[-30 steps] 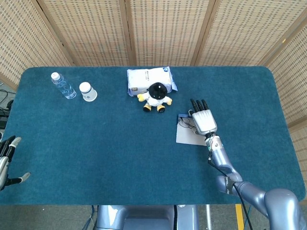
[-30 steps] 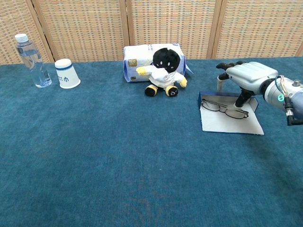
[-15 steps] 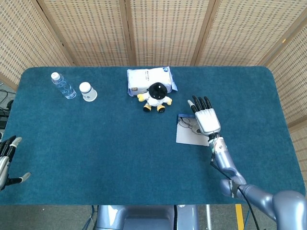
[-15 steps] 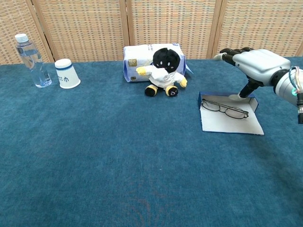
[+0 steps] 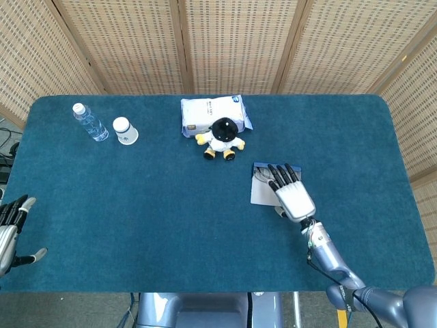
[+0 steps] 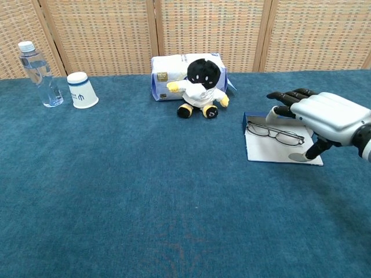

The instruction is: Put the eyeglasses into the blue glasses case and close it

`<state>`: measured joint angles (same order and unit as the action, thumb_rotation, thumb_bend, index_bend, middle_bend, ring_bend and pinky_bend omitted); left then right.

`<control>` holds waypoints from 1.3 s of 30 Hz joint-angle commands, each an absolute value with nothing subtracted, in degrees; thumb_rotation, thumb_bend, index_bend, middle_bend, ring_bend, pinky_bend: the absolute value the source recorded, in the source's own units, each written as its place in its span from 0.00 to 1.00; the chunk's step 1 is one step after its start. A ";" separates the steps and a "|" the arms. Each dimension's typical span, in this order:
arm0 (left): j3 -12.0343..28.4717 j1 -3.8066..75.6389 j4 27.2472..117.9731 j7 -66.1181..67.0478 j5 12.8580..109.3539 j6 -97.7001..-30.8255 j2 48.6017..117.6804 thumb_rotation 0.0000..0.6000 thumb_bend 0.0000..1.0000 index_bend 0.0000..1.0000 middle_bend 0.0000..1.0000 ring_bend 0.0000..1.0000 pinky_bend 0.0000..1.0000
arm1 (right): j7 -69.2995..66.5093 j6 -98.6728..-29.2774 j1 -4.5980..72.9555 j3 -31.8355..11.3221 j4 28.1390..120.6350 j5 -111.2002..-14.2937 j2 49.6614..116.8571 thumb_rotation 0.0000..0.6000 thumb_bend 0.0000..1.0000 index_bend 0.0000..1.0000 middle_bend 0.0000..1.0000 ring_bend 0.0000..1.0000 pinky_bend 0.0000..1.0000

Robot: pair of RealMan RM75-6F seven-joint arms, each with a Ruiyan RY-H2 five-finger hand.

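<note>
Blue felt tabletop (image 5: 171, 205). Case (image 6: 282, 149) lies open and flat, toward the right edge, pale lining up, blue rim at its far side. Glasses (image 6: 276, 134) rest on the lining, in the far half, folded as far as I can tell.

Right hand (image 6: 324, 119) hovers over the case's right part, palm down, fingers spread and extended over the glasses; thumb tip (image 6: 312, 153) near the case's near right corner. Holding nothing. Contact with lining or frames: cannot tell.

Left hand (image 5: 9, 232) off the left edge, fingers apart, idle, holding nothing.

Judgement: glasses appear placed; the closing step is in hand, not yet done. Next move calls for catching one flap of the case and folding it over without dragging the glasses out. Which flap is the lid: unclear.
</note>
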<state>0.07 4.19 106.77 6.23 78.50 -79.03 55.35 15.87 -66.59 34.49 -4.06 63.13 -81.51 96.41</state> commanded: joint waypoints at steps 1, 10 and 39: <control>0.05 4.18 106.80 6.34 78.49 -79.03 55.39 1.00 0.08 0.00 0.00 0.00 0.00 | 16.76 -66.45 34.48 -3.93 61.02 -81.99 98.15 1.00 0.26 0.25 0.00 0.00 0.00; 0.27 4.47 106.46 6.42 77.58 -78.38 55.52 1.00 0.08 0.00 0.00 0.00 0.00 | 15.26 -65.45 34.44 -3.18 57.65 -83.59 99.41 1.00 0.31 0.26 0.00 0.00 0.00; 0.13 4.69 106.43 6.57 77.58 -78.00 55.54 1.00 0.08 0.00 0.00 0.00 0.00 | 15.23 -65.44 34.28 -3.93 49.77 -84.95 104.52 1.00 0.34 0.30 0.00 0.00 0.00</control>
